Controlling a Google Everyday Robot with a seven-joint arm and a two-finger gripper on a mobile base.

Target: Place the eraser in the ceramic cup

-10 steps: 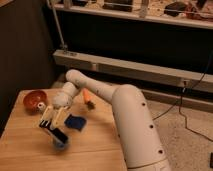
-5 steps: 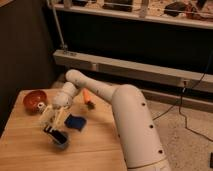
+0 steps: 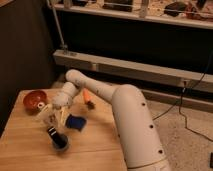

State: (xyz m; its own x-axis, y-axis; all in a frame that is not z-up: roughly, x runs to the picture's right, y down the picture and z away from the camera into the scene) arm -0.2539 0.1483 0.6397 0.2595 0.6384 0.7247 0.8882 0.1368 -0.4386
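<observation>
Camera view: gripper [image 3: 51, 118] above ceramic cup [image 3: 60, 143]

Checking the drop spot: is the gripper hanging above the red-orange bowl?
No. The gripper hangs over the ceramic cup near the table's front edge, with the eraser at the cup's mouth; the red-orange bowl sits apart, farther back-left.

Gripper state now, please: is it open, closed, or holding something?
Gripper: above the ceramic cup, fingers apart; the eraser stands in the cup below them.
</observation>
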